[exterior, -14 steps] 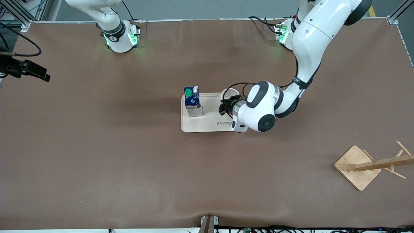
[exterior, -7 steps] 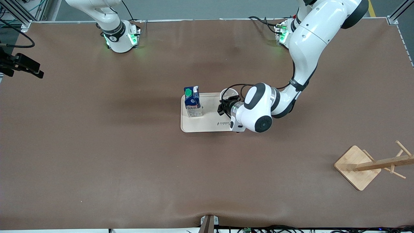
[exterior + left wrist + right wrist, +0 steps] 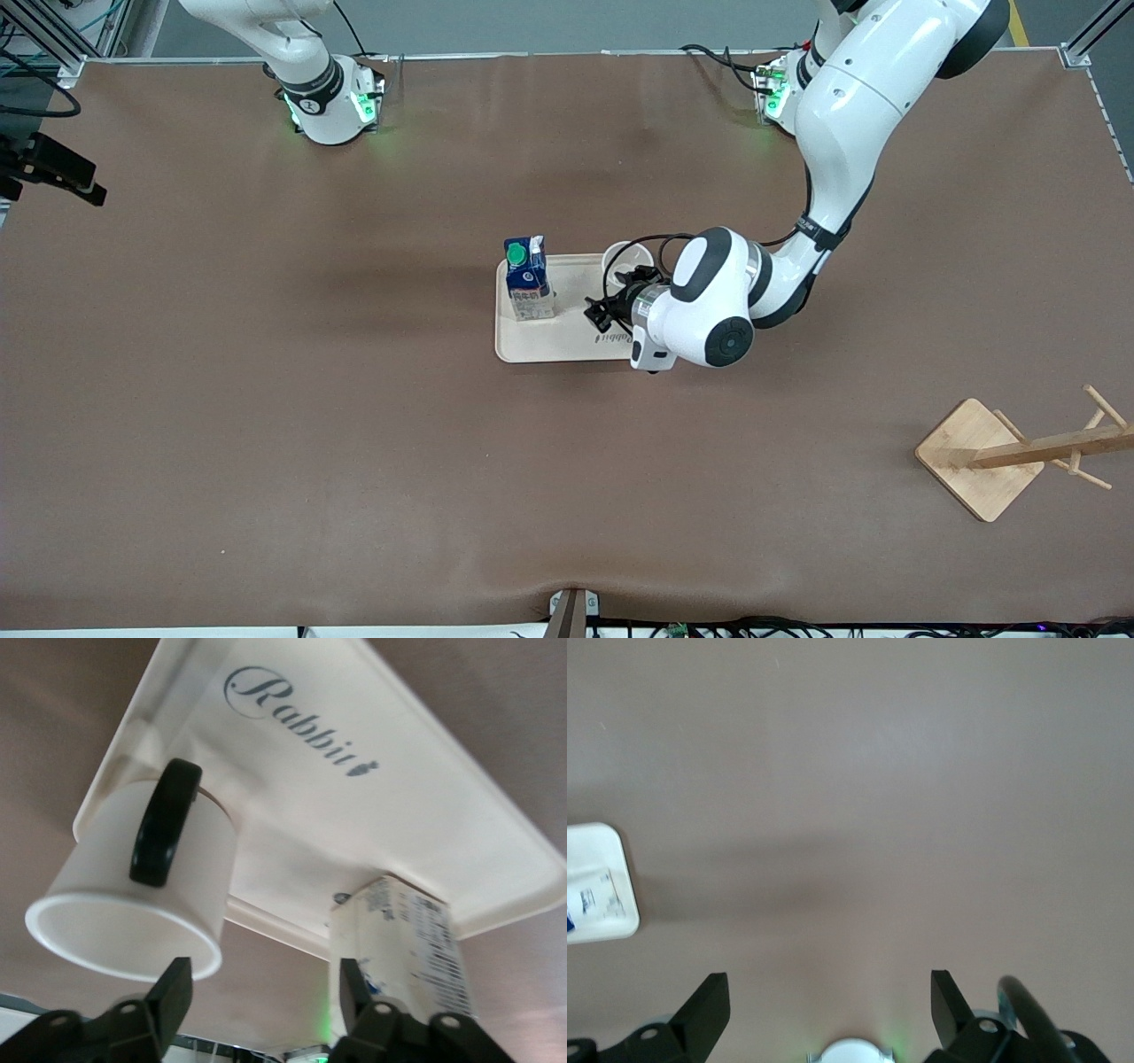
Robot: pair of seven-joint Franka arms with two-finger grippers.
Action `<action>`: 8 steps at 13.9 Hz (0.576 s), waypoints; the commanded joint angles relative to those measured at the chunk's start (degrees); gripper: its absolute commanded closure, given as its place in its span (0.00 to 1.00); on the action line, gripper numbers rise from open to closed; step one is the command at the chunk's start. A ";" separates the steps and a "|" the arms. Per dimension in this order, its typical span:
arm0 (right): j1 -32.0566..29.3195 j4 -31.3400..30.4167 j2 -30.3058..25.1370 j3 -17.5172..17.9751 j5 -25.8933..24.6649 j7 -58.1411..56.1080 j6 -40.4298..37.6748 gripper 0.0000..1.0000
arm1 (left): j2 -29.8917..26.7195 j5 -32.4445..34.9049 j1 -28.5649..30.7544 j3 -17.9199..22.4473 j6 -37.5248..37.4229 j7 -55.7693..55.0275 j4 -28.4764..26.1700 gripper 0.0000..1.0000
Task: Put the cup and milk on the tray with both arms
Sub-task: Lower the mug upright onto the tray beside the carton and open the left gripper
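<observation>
The right gripper (image 3: 824, 1014), fingers spread and empty, waits high over the bare tabletop (image 3: 266, 399) toward the right arm's end from the tray (image 3: 567, 346). The milk (image 3: 528, 277) stands on the tray; the cup (image 3: 626, 260) sits at the tray's corner toward the left arm's end. The left gripper (image 3: 598, 316), spread, hovers just beside the cup, holding nothing. Lift it straight away, clear of the black handle (image 3: 165, 820). The wooden rack (image 3: 1019, 452) is well apart
</observation>
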 commanded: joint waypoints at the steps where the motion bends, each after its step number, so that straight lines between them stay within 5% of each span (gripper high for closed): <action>1: -1.13 0.82 -0.35 0.16 0.41 -0.80 -2.11 0.00 | -6.01 -0.09 0.45 0.84 -2.88 -2.48 0.14 0.00; 8: -0.69 2.40 0.35 0.33 0.59 -0.89 -2.02 0.00 | -14.19 18.34 4.49 2.33 -11.42 -1.96 7.44 0.00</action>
